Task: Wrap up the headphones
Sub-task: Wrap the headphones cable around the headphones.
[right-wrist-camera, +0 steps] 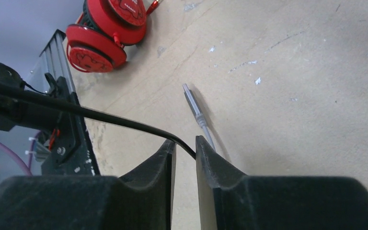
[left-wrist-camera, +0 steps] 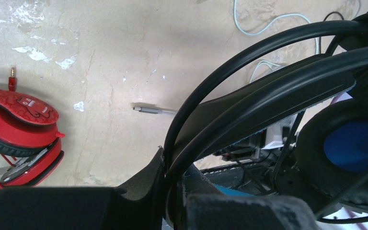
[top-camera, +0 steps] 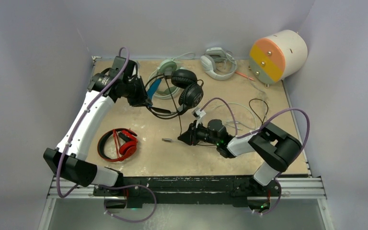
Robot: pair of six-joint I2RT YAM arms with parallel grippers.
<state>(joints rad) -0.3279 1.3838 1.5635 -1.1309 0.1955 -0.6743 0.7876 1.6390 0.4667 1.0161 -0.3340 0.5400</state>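
Note:
The black headphones (top-camera: 188, 91) with blue ear cups (left-wrist-camera: 359, 143) hang above the table's far middle. My left gripper (top-camera: 146, 100) is shut on their headband (left-wrist-camera: 268, 91); in the left wrist view that gripper (left-wrist-camera: 175, 163) pinches the band. Their thin black cable (right-wrist-camera: 100, 117) runs down to my right gripper (top-camera: 181, 139). That gripper (right-wrist-camera: 185, 146) stands slightly open, the cable crossing the narrow gap at its fingertips. The red-and-black headphones (top-camera: 120, 144) lie at the near left. The mint-green headphones (top-camera: 165, 69) lie at the back, partly behind the black pair.
A grey plug (right-wrist-camera: 191, 100) lies on the table just beyond my right fingertips. A grey-white headset (top-camera: 218, 63) sits at the back. An orange-and-white cylinder (top-camera: 278, 55) lies at the back right corner. Loose thin cables (top-camera: 254, 112) trail near the right arm.

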